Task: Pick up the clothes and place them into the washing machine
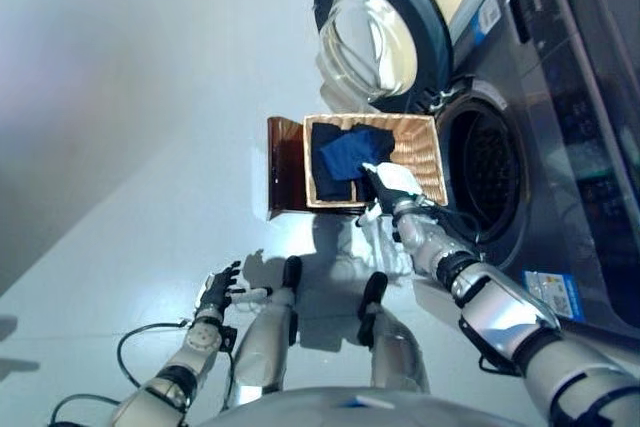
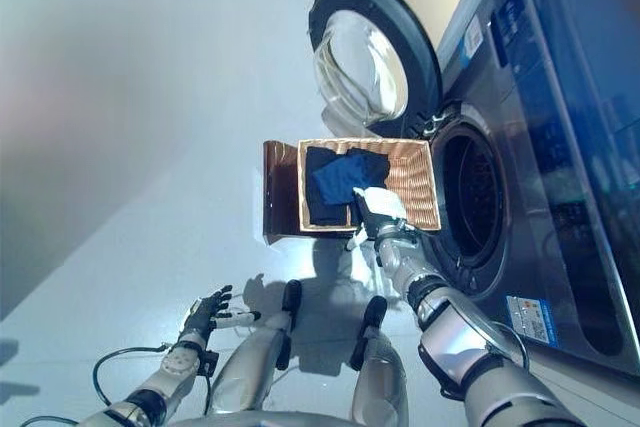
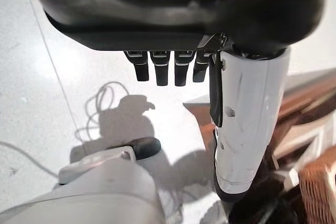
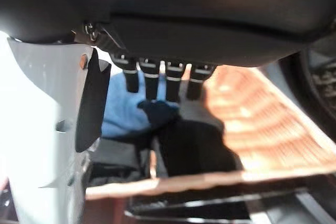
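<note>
A woven basket [image 1: 425, 152] stands on a brown wooden support in front of the washing machine [image 1: 560, 147], holding blue clothes [image 1: 347, 152] and a darker garment [image 1: 330, 182]. My right hand [image 1: 392, 185] hovers over the basket's near edge, fingers straight, holding nothing; the right wrist view shows its fingers [image 4: 157, 80] above the blue cloth [image 4: 121, 111]. My left hand [image 1: 216, 290] hangs low at the left above the floor, open and idle. The machine's round door [image 1: 378, 32] is swung open and the dark drum [image 1: 487, 172] is exposed.
A brown wooden panel [image 1: 285, 167] stands against the basket's left side. Pale floor [image 1: 140, 147] spreads to the left of the basket. The machine's front fills the right side.
</note>
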You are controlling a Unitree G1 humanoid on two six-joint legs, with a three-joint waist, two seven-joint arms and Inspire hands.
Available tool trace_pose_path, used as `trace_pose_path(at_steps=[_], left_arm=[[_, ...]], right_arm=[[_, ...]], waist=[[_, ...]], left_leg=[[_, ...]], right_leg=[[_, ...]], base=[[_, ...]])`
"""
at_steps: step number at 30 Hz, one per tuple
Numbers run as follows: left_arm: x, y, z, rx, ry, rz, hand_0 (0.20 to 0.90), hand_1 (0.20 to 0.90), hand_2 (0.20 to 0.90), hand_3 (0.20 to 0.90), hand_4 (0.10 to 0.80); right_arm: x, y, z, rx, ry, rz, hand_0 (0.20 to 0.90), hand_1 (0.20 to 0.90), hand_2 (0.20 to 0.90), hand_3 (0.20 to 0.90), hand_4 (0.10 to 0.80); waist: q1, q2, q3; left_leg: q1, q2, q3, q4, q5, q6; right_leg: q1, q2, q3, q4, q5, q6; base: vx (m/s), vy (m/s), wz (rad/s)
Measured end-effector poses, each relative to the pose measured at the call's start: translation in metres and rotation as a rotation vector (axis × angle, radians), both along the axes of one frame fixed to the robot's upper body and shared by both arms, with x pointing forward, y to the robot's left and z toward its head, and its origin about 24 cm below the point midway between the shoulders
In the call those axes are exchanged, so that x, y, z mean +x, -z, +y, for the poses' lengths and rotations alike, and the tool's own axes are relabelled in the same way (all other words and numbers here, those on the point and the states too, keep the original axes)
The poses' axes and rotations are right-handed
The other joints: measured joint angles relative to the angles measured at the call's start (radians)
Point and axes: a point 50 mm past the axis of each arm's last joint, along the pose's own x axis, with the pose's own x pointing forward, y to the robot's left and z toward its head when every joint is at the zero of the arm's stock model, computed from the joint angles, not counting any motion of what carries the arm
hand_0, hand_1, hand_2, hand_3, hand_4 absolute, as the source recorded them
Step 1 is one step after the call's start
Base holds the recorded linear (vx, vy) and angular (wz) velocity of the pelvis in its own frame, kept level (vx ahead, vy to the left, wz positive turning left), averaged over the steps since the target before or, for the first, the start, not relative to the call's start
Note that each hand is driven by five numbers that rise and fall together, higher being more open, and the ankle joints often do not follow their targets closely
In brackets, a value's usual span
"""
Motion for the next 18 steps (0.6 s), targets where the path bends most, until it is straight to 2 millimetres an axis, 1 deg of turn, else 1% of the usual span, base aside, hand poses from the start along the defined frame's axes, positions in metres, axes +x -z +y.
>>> trace_pose_path(at_steps=[2,6,7,8,12,17,18], left_arm=[[0.003,-0.002,-0.002,-0.004,-0.001,-0.02,0.9,0.9,0.9,0.9,0.8],[0.024,-0.015,-0.013,-0.011,0.04,-0.095,0.9,0.9,0.9,0.9,0.8],[0.024,-0.015,-0.013,-0.011,0.04,-0.095,0.9,0.9,0.9,0.9,0.8],[0.033,-0.02,-0.018,-0.026,0.046,-0.126,0.9,0.9,0.9,0.9,0.8],[0.045,-0.029,-0.021,-0.031,0.046,-0.182,0.9,0.9,0.9,0.9,0.8],[0.05,-0.034,-0.022,-0.042,0.028,-0.208,0.9,0.9,0.9,0.9,0.8],[0.052,-0.036,-0.025,-0.049,0.036,-0.221,0.9,0.9,0.9,0.9,0.8]], right_arm=[[0.002,-0.003,0.001,-0.025,-0.012,-0.019,0.9,0.9,0.9,0.9,0.8],[0.013,-0.019,-0.005,-0.09,-0.012,-0.073,0.9,0.9,0.9,0.9,0.8],[0.013,-0.019,-0.005,-0.09,-0.012,-0.073,0.9,0.9,0.9,0.9,0.8],[0.016,-0.024,-0.009,-0.119,0.0,-0.096,0.9,0.9,0.9,0.9,0.8],[0.025,-0.039,-0.017,-0.189,0.028,-0.144,0.9,0.9,0.9,0.9,0.8],[0.031,-0.053,-0.021,-0.208,0.06,-0.203,0.9,0.9,0.9,0.9,0.8],[0.033,-0.057,-0.025,-0.216,0.071,-0.223,0.9,0.9,0.9,0.9,0.8]], waist=[[0.004,-0.002,0.003],[0.012,-0.004,0.025],[0.012,-0.004,0.025],[0.022,-0.005,0.037],[0.024,0.001,0.064],[0.038,0.005,0.068],[0.047,0.008,0.07]], left_leg=[[-0.009,0.0,-0.006,0.0,0.0,0.0],[-0.047,0.001,-0.014,0.015,0.003,0.001],[-0.047,0.001,-0.014,0.015,0.003,0.001],[-0.051,0.001,-0.015,0.016,0.003,0.001],[-0.064,-0.002,-0.02,0.02,0.003,0.001],[-0.105,-0.009,-0.022,0.033,0.003,0.001],[-0.12,-0.009,-0.025,0.038,0.003,0.001]], right_leg=[[-0.005,0.0,-0.002,-0.001,0.0,0.0],[-0.032,0.001,-0.011,0.002,0.0,-0.001],[-0.032,0.001,-0.011,0.002,0.0,-0.001],[-0.034,0.001,-0.015,0.002,0.0,-0.001],[-0.042,-0.003,-0.019,0.002,0.0,-0.001],[-0.085,-0.012,-0.019,0.02,0.0,-0.001],[-0.102,-0.014,-0.018,0.028,-0.001,-0.002]], base=[[0.008,-0.01,0.06],[-0.007,-0.001,0.07],[0.0,0.013,0.06],[0.001,0.015,0.03],[0.007,0.013,0.03],[-0.007,0.023,0.01],[0.0,0.0,0.0]])
